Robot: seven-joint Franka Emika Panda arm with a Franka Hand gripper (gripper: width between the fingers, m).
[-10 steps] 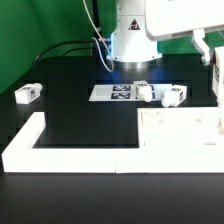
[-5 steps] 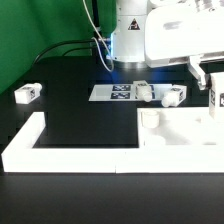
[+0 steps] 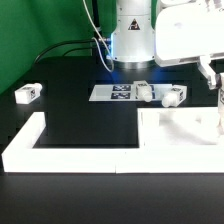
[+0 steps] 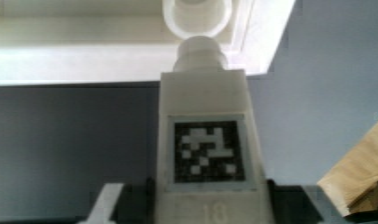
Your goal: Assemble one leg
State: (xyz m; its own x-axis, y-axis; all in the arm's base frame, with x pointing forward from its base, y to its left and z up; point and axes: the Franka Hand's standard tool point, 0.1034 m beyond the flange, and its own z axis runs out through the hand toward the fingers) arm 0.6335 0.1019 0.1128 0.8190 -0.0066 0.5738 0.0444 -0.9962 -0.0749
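Shifted lower and toward the exterior view's right since half a second earlier, the gripper (image 4: 207, 206) pinched the upright leg (image 4: 207, 120), whose tip was still above a hole (image 4: 200, 20) in the tabletop (image 3: 172, 128), suggesting insertion was imminent.

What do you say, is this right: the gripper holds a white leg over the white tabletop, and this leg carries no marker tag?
Not quite. The leg does carry a marker tag; the wrist view shows it. The rest holds: the gripper holds it over the white tabletop.
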